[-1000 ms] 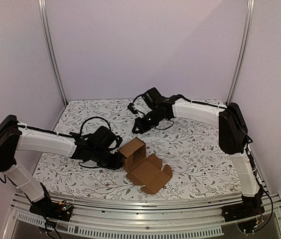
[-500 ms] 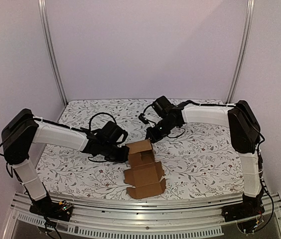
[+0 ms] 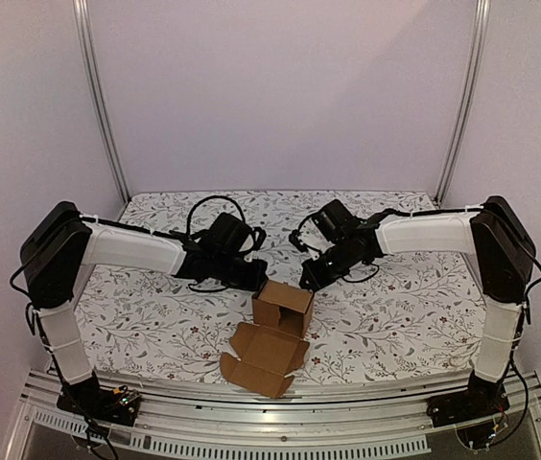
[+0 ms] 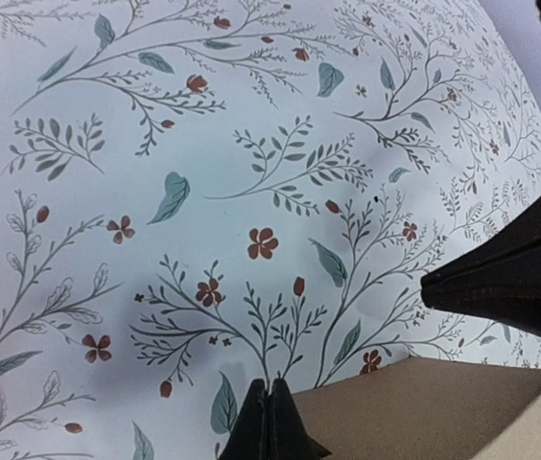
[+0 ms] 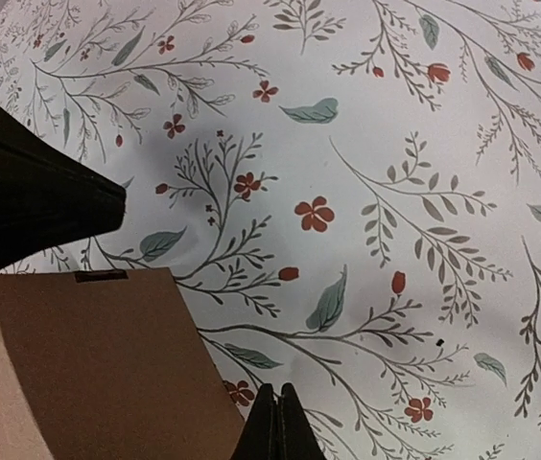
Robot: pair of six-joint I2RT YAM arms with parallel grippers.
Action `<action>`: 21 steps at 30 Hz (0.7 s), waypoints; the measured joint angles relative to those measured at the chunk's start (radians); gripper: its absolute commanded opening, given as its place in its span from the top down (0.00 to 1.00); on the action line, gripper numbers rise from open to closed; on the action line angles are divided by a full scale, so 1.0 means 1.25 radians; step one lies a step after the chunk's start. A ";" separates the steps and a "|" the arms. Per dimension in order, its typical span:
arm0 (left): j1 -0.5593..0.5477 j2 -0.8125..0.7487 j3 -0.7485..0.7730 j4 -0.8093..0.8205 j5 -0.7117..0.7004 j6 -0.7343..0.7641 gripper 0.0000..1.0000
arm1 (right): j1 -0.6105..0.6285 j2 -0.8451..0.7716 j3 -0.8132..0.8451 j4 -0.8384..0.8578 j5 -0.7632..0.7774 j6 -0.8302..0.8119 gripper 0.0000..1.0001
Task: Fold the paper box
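Observation:
The paper box [image 3: 282,305] is a brown carton, partly formed into an open cube, with its flat flaps [image 3: 259,357] spread toward the table's near edge. My left gripper [image 3: 259,280] is shut and empty at the cube's far left corner. My right gripper [image 3: 307,281] is shut and empty at its far right corner. In the left wrist view, the shut tips [image 4: 270,388] sit right beside the box's wall [image 4: 424,412], with the right gripper's dark body [image 4: 510,273] beyond. The right wrist view shows shut tips [image 5: 277,391] beside the box [image 5: 88,364].
A floral cloth [image 3: 395,307] covers the table. White walls and two metal posts [image 3: 98,105] enclose the back and sides. An aluminium rail [image 3: 280,407] runs along the near edge, where the arm bases are mounted.
Both arms swung to the right and their shut tips now flank the cube's far side. The box turned, and its flaps swung from the near right to the near left.

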 measured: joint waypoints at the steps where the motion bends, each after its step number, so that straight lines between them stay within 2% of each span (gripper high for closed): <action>1: 0.002 0.000 0.001 -0.003 -0.007 0.007 1.00 | -0.001 -0.013 -0.023 0.005 0.016 0.005 1.00; 3: 0.005 -0.001 -0.003 -0.013 -0.026 0.020 1.00 | -0.004 -0.041 -0.055 0.009 0.043 0.013 0.97; 7: 0.013 -0.039 -0.055 -0.032 -0.051 0.052 0.81 | -0.011 -0.112 -0.093 0.022 0.095 0.023 0.89; 14: 0.016 -0.202 -0.206 -0.034 -0.081 0.099 0.58 | -0.012 -0.226 -0.115 0.046 0.159 0.024 0.69; 21: 0.002 -0.316 -0.328 0.038 -0.019 0.138 0.45 | -0.012 -0.243 -0.120 0.050 0.179 0.022 0.54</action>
